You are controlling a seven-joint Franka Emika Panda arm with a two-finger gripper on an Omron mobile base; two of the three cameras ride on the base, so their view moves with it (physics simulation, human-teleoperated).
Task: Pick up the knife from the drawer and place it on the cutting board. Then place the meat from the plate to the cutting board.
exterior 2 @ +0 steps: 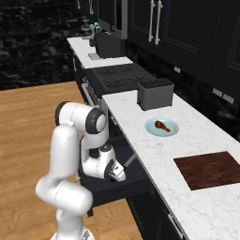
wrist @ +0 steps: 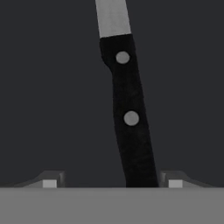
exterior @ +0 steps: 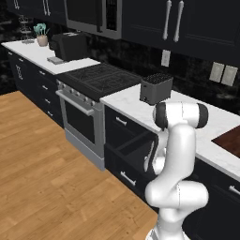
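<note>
Knife (wrist: pixel 129 109) lies lengthwise in open drawer (exterior 2: pixel 136 180), blade away from tool (wrist: pixel 112 183); jaws apart, straddling handle.

Arm (exterior 2: pixel 70 154) folded low, elbow up, wrist bent down. Gripper (wrist: pixel 112 183) points downward; fingertips (wrist: pixel 49 183) stand apart, not pressed together.

The knife (wrist: pixel 129 109) with a black handle lies flat in the open black drawer (exterior 2: pixel 133 176).
</note>
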